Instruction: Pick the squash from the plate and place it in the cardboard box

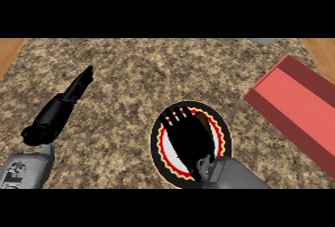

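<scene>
A round plate [161,153] with a black rim, a red and yellow band and a white centre lies on the speckled counter at lower middle. My right hand [189,137] lies spread over the plate, fingers stretched toward its far rim, covering most of it. The squash is hidden under that hand; a thin brown sliver [211,126] shows at the hand's right edge, and I cannot tell what it is. A long red box [297,111] lies at the right, slanted, just beyond the plate. My left hand [65,102] rests at the left with straight fingers, holding nothing.
A grey object [263,41] peeks in at the counter's far edge, upper right. Wood-coloured strips [9,53] border the counter at the upper left and upper right corners. Bare speckled counter [150,71] stretches between the left hand and the box.
</scene>
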